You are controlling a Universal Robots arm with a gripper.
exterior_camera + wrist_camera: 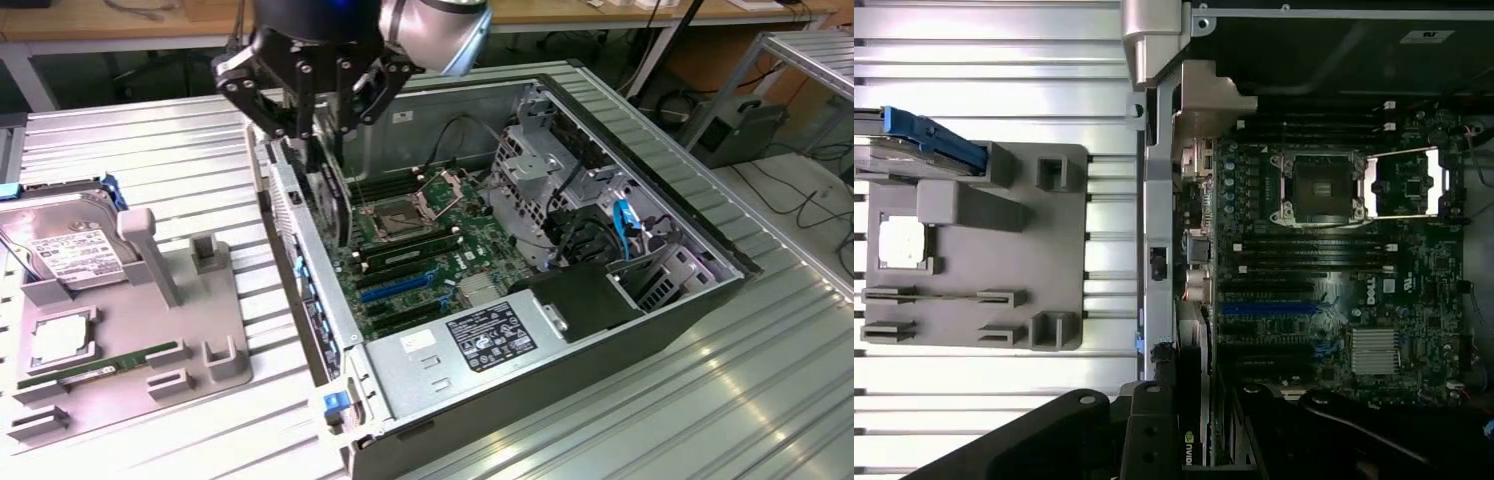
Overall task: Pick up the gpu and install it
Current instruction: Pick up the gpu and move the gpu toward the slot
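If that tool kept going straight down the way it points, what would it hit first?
Likely the motherboard, close to the rear wall of the computer case. The tool grips the gpu hanging below it, so the card would touch first; depth is unclear.

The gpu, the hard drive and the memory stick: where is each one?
gpu point(332, 205), exterior view, on its dark board.
hard drive point(70, 252), exterior view, on its white label.
memory stick point(102, 365), exterior view, on its green middle.
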